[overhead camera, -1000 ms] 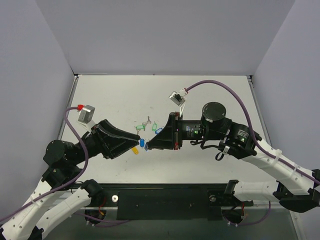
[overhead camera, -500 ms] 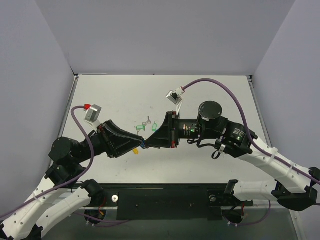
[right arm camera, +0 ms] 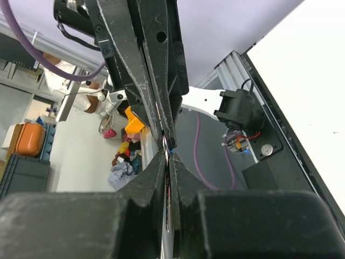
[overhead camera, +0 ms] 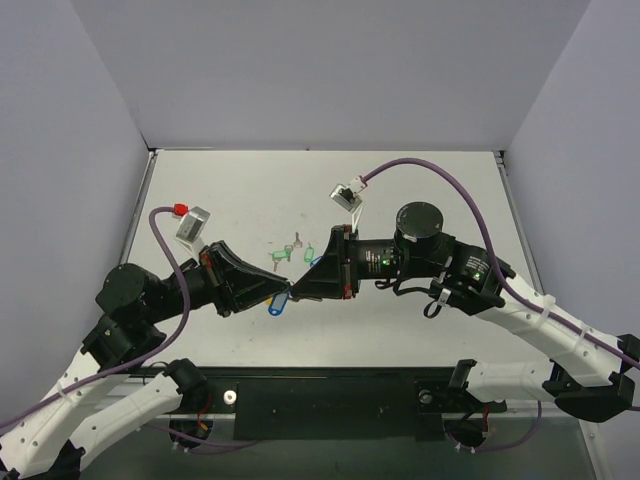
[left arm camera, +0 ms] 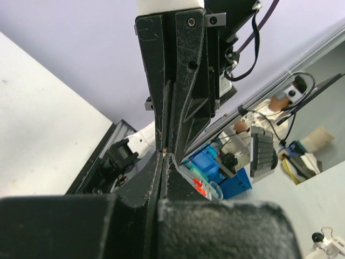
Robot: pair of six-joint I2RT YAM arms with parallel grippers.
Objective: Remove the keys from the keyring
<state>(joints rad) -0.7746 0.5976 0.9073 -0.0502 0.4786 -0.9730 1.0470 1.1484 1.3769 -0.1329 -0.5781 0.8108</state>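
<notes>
Left gripper (overhead camera: 284,291) of mine has its jaws pressed together, and my right gripper (overhead camera: 298,290) is likewise closed; they meet tip to tip over the counter (overhead camera: 420,190), nearer its near edge than its far one, slightly left of the middle. Just nearside of the tips shows the keyring (overhead camera: 278,307) with its light-blue tag. Which gripper pinches it, and where the key sits, I cannot tell. A green tag (overhead camera: 281,257) lies just beyond, toward the far edge

The keyring's blue oval plastic tag (overhead camera: 278,306) looks smooth and faintly glossy, while the white table (overhead camera: 420,190) under it is matt. The jaws of the left gripper (left arm camera: 164,157) and right gripper (right arm camera: 166,155) are black moulded plastic, matt and finely scuffed.
</notes>
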